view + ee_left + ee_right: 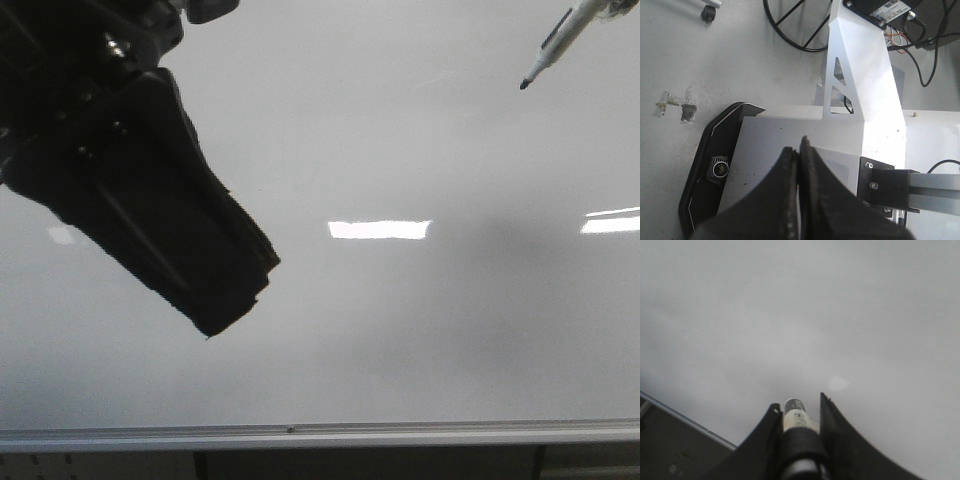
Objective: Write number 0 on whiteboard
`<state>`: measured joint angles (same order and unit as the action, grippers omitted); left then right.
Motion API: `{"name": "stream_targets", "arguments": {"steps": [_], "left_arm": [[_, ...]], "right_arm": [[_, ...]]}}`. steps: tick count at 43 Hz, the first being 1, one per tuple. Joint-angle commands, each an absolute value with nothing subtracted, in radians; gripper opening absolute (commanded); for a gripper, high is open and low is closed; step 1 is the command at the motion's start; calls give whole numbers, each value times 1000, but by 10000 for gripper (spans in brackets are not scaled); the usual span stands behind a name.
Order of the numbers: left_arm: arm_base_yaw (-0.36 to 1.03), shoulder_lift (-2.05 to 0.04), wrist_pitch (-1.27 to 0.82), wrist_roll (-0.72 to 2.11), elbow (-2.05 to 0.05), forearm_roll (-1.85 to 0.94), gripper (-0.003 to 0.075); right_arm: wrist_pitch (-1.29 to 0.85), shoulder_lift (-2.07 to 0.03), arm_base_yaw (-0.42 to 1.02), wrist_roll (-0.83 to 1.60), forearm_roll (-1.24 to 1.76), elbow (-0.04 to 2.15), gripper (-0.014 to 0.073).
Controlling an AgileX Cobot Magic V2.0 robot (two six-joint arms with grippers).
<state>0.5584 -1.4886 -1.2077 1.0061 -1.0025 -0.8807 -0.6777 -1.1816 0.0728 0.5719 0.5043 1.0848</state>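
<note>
Whiteboard (420, 120) fills the front view, glossy and bare, with no 0 drawn on it yet. Left gripper (799, 150) hangs large over the board's left part, its fingers pressed together on nothing. Right gripper (799, 407) clamps a marker (552, 45) between its fingers, tip aimed down toward the upper right of the board; whether it touches is unclear. Likely troubles: pressing too hard could make the marker slide in the grip, while too light a touch would leave gaps in the oval.
</note>
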Motion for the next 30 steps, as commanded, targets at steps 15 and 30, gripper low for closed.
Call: {"name": "stream_targets", "arguments": {"steps": [15,30], "left_arm": [[565,-1452,-1256,1009,-1032,-943,-20],[565,-1452,-1256,1009,-1032,-943,-20]], "right_arm": [[-579,-1396,73,603,507,1324,-67],[-541,-1457,73,603,507,1350,-67]]}}
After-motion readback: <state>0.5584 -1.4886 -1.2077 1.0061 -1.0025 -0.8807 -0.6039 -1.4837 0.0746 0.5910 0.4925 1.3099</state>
